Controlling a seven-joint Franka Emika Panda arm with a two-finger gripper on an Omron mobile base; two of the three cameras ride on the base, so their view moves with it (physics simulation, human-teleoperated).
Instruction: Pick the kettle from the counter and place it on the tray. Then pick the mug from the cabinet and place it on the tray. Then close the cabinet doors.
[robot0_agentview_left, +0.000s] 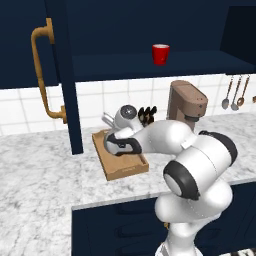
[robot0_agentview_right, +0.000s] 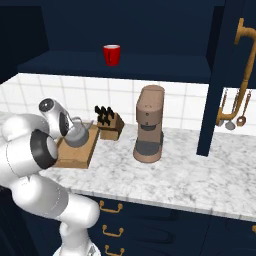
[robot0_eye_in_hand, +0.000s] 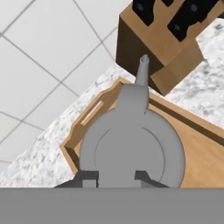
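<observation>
Nearest me is the arm's white elbow, folded low over the tabletop (robot0_agentview_left: 45, 175) so the wrist can reach down. In the hand view my end effector (robot0_eye_in_hand: 116, 175) straddles the kettle (robot0_eye_in_hand: 131, 148), its tips at either side of the handle; I judge it is pinching the handle, since the kettle sits square under the hand. The kettle is over the back end of the tray (robot0_eye_in_hand: 192, 148), spout toward the knife block (robot0_eye_in_hand: 162, 39); whether its base touches the wood I cannot tell. In the right base view the kettle (robot0_agentview_right: 76, 136) sits within the tray's (robot0_agentview_right: 75, 152) rim, so step one looks nearly done. Beyond stands the coffee machine (robot0_agentview_right: 149, 131). Farthest, the mug (robot0_agentview_left: 160, 54) waits on the cabinet (robot0_agentview_left: 150, 65) shelf, with a door (robot0_agentview_left: 30, 60) swung open for access.
</observation>
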